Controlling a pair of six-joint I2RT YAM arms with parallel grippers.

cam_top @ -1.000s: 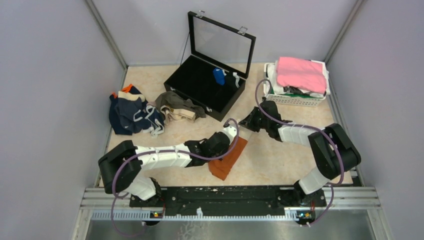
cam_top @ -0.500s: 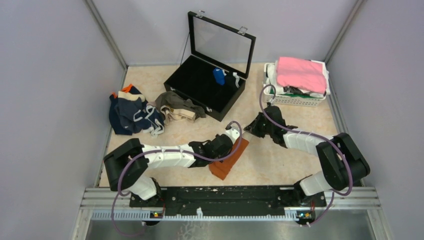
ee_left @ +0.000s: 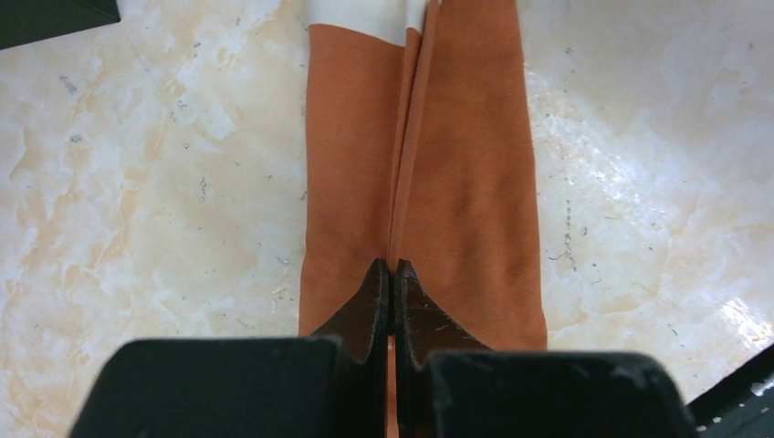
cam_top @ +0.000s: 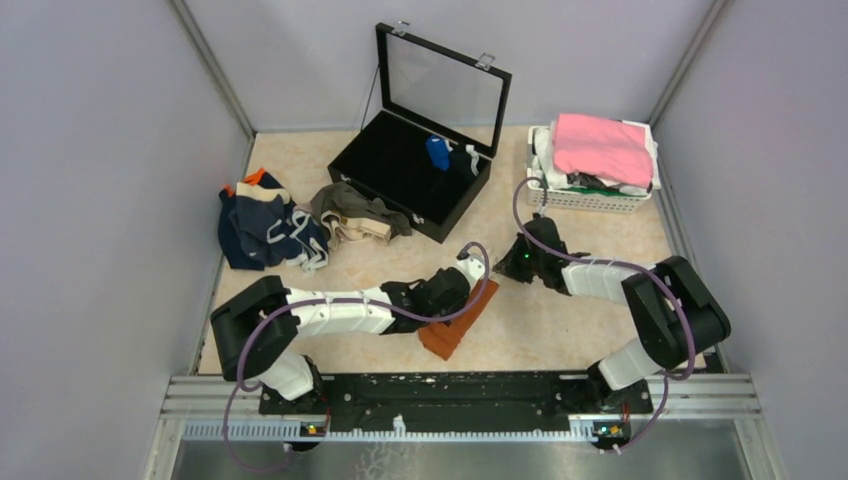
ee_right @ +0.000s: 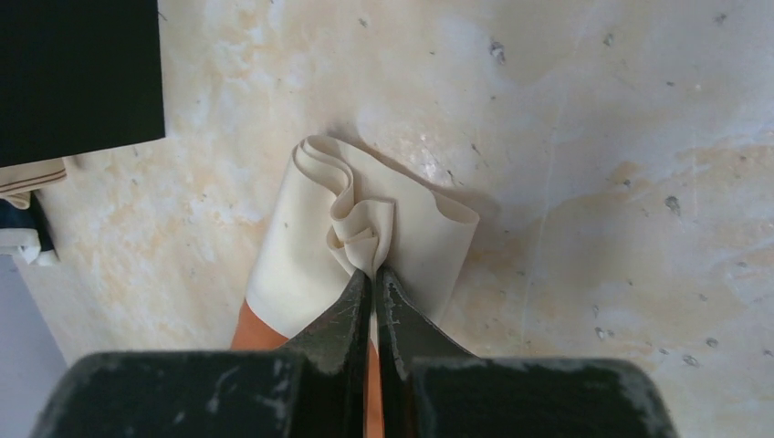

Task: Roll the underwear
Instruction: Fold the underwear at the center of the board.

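Observation:
A rust-orange brief [cam_top: 452,328] lies folded into a long strip on the table near the front. Its cream waistband [ee_right: 301,265] is at the far end. My left gripper [cam_top: 462,297] is shut on the raised middle fold of the strip [ee_left: 465,182], fingertips [ee_left: 376,283] down on the cloth. My right gripper [cam_top: 498,263] is shut on a bunched pleat of the waistband, seen in the right wrist view [ee_right: 374,272]. Navy briefs [cam_top: 265,230] and an olive-brown brief [cam_top: 355,215] lie piled at the left.
An open black case [cam_top: 410,170] with a blue item [cam_top: 438,152] stands at the back centre; its corner shows in the right wrist view [ee_right: 73,73]. A white basket [cam_top: 590,197] holding a bright pink cloth [cam_top: 600,145] stands at the back right. Grey walls enclose the table.
My right gripper has moved nearer and down onto the waistband end of the rust-orange brief. My left gripper has shifted slightly right along the strip.

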